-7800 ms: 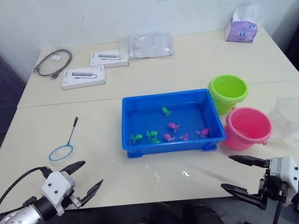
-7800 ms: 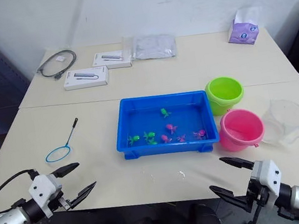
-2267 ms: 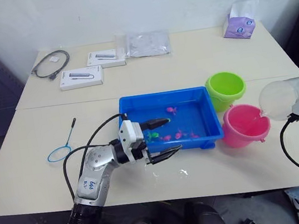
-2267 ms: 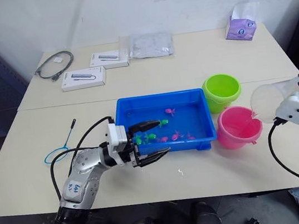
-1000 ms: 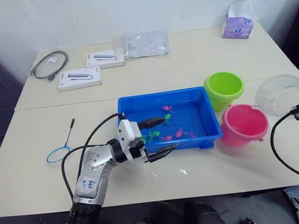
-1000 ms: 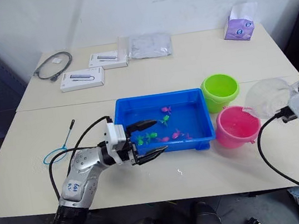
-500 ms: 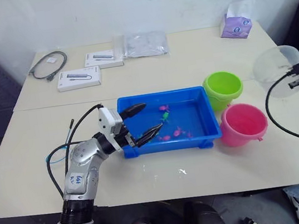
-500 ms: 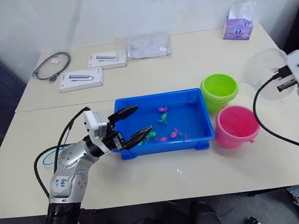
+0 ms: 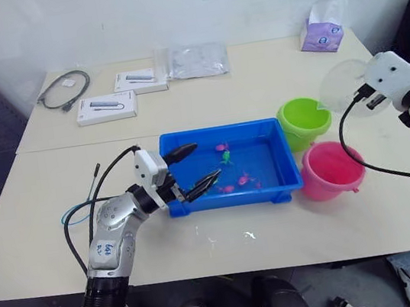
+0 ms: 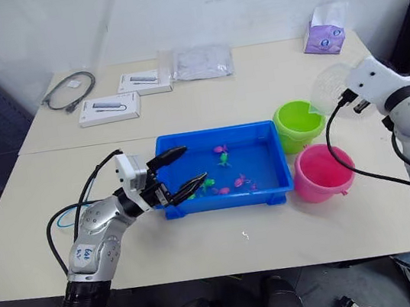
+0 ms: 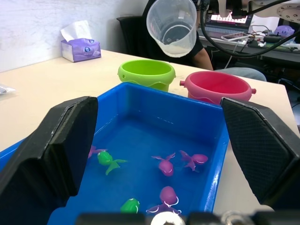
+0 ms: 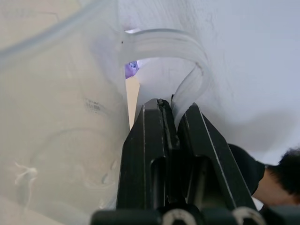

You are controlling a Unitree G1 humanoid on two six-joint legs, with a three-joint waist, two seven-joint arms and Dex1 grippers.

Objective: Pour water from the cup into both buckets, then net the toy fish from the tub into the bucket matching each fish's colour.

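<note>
My right gripper [image 12: 164, 105] is shut on the handle of the clear cup [image 9: 343, 86], which hangs tilted, spout down, just above the far right of the lime green bucket [image 9: 305, 119]. The pink bucket [image 9: 335, 169] stands just in front of the green one. My left gripper [image 9: 192, 169] is open at the left end of the blue tub [image 9: 224, 129], with nothing between its fingers. Several green and pink toy fish [image 11: 165, 166] lie in the tub's water. The net [image 9: 95, 179] lies on the table left of the tub, its hoop partly hidden behind my left arm.
At the back of the table lie a purple tissue box [image 9: 320, 28], two white boxes [image 9: 105, 107], a clear plastic bag [image 9: 191, 61] and a coiled grey cable [image 9: 64, 88]. Water drops [image 9: 248, 234] sit in front of the tub. A person [image 11: 206, 56] sits beyond the table.
My right arm has lifted the cup from beside the pink bucket and swung it left and away, over the green bucket. My left gripper moved from the table's front edge to the tub's left end.
</note>
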